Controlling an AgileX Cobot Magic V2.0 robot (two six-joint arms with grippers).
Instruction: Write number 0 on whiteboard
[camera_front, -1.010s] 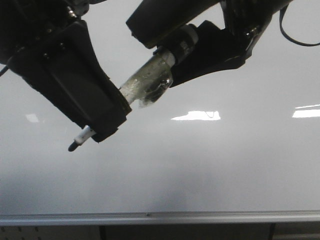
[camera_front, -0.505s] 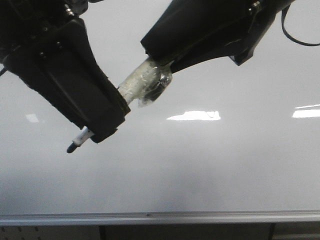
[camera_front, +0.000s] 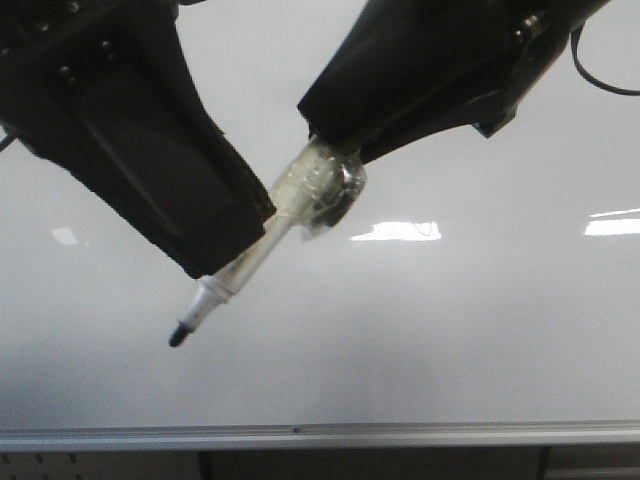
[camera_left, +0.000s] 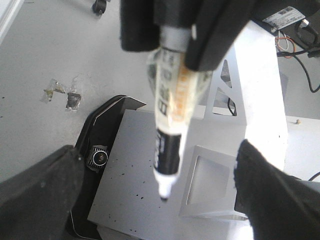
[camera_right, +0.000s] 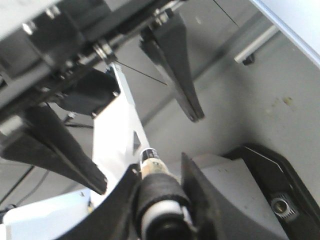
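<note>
Capless marker (camera_front: 235, 280) is pinched by the right claw (camera_right: 159, 186) before the whiteboard (camera_front: 450, 330); left claw (camera_left: 150, 200) is spread.

Marker (camera_front: 232, 283) slanting down-left before whiteboard (camera_front: 450, 340), between left gripper (camera_front: 215, 225) and right gripper (camera_front: 340, 150).

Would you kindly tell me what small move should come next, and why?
Probably bring the marker tip to the whiteboard. The right end effector grips its wrapped barrel, the left end effector is open around it, and no stroke shows on the board.
</note>
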